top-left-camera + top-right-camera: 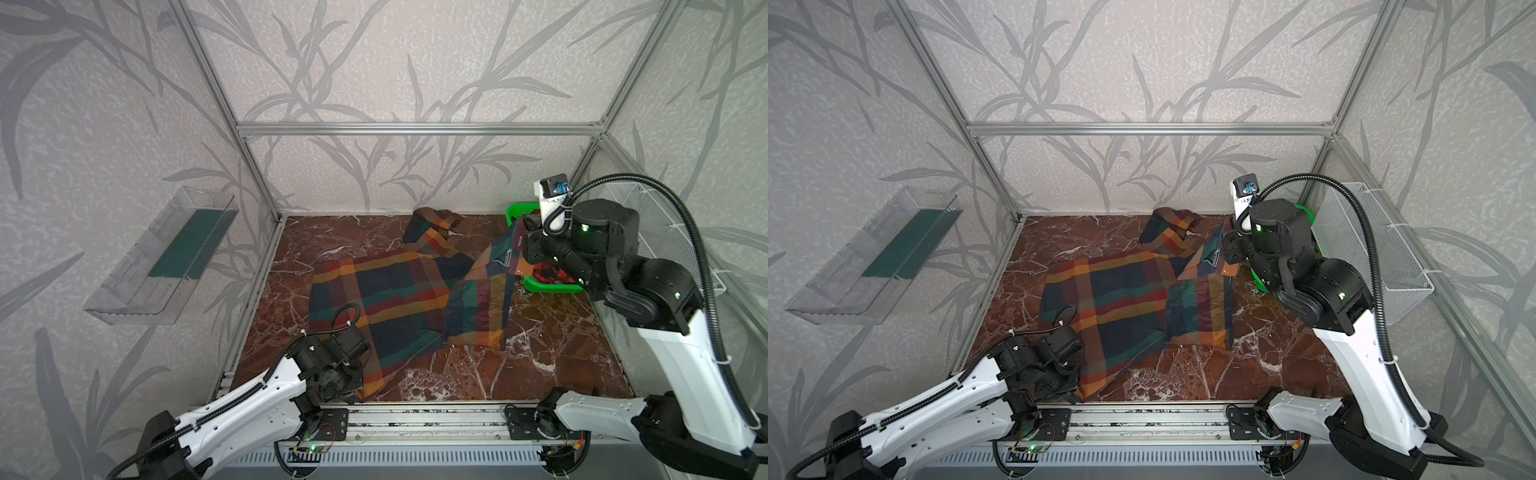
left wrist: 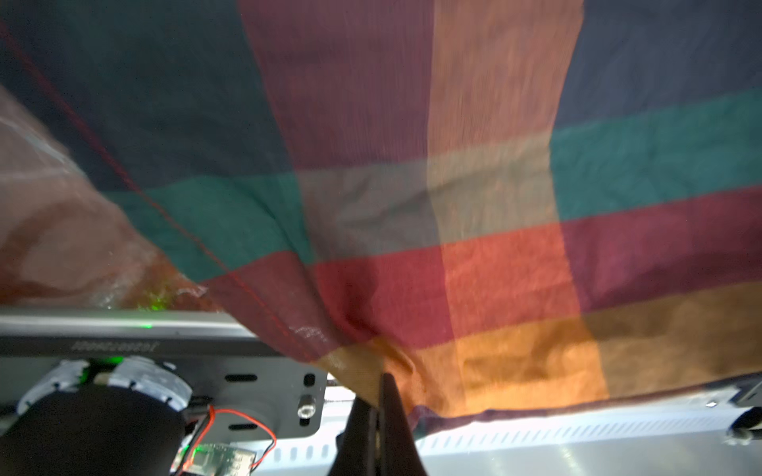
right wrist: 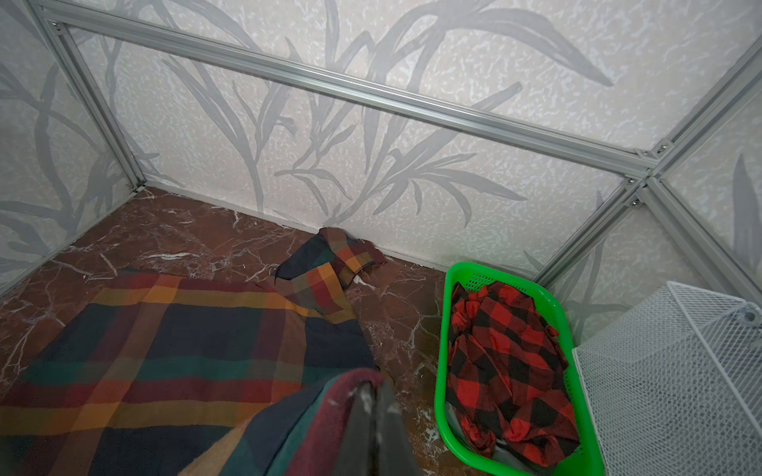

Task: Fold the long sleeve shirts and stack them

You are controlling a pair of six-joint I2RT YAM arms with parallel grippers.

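Here the big-block plaid shirt [image 1: 386, 299] lies spread across the middle of the marbled counter [image 1: 561, 353], with one sleeve [image 1: 432, 232] bunched against the back wall; the left jaws are pinched tight on its orange hem corner at the counter's front edge, where the cloth is lifted a little; the right jaws are closed on the collar end and hold it raised, so that side hangs in a fold just beside the green basket [image 3: 443, 354]; the red-and-black check shirt [image 3: 507, 362] sits crumpled inside that basket, in the back right corner; a white wire basket [image 3: 668, 371] sits just beside it.
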